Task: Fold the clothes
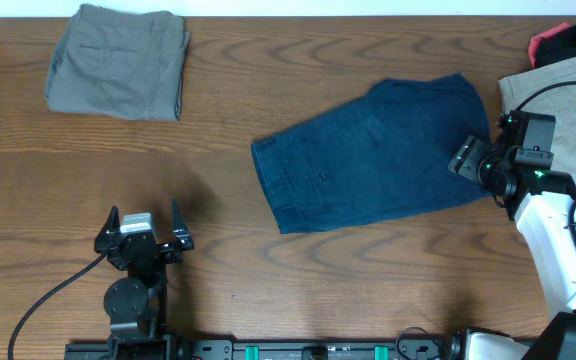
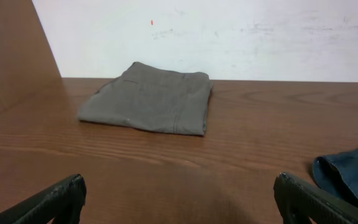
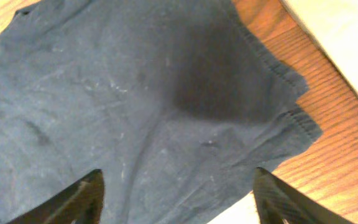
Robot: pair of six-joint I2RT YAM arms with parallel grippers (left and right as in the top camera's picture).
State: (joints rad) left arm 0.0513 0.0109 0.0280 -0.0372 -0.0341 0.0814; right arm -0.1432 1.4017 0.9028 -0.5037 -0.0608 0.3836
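Shorts in dark navy (image 1: 373,155) lay flat, right of table centre. Right gripper (image 1: 465,158) was poised over their right edge, arm angled down, fingers spread wide, holding nothing. Left gripper (image 1: 145,212) was raised at near left, pointing far, equally wide. Grey-olive shorts (image 1: 118,62) lay folded, far left.

Brown wood-grain table (image 1: 298,290); plain white wall (image 2: 260,37) behind far edge, scuffed, tiny red mark (image 2: 152,22); even light.
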